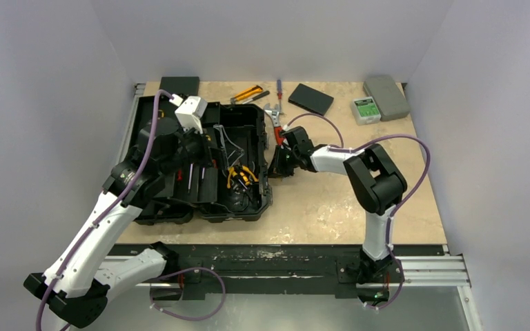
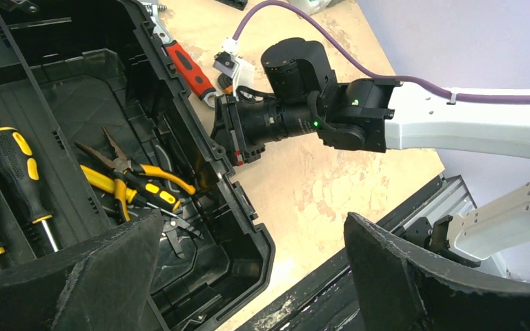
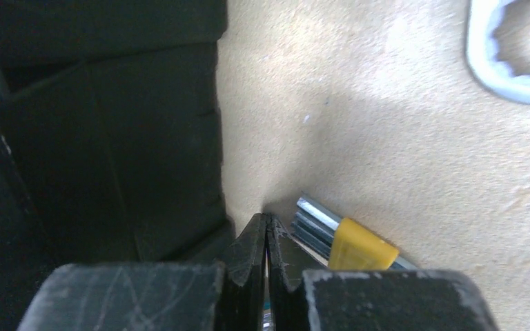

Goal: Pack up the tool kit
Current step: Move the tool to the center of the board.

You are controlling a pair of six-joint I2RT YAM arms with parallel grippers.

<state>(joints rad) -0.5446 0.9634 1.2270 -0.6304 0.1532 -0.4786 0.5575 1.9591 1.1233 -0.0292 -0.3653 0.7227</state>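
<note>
The right gripper's (image 3: 268, 219) fingers are pressed together tip to tip, low over the table (image 3: 386, 138). The open toolbox (image 3: 110, 138) has its outer wall just left of them, and a yellow-banded steel tool (image 3: 348, 245) lies just to their right. The left gripper's (image 2: 252, 217) fingers are spread wide above the middle of the toolbox, with yellow-handled pliers (image 2: 128, 183) lying inside just beyond one finger (image 2: 103, 276).

- Top camera: high up at the near edge, looking down on the whole tan table (image 1: 331, 207).
- Left wrist camera: looks across the open black plastic toolbox (image 2: 83, 96) toward the white right arm (image 2: 469, 124).
- Right wrist camera: very close to the table, beside the toolbox's side, which all views share.
</note>
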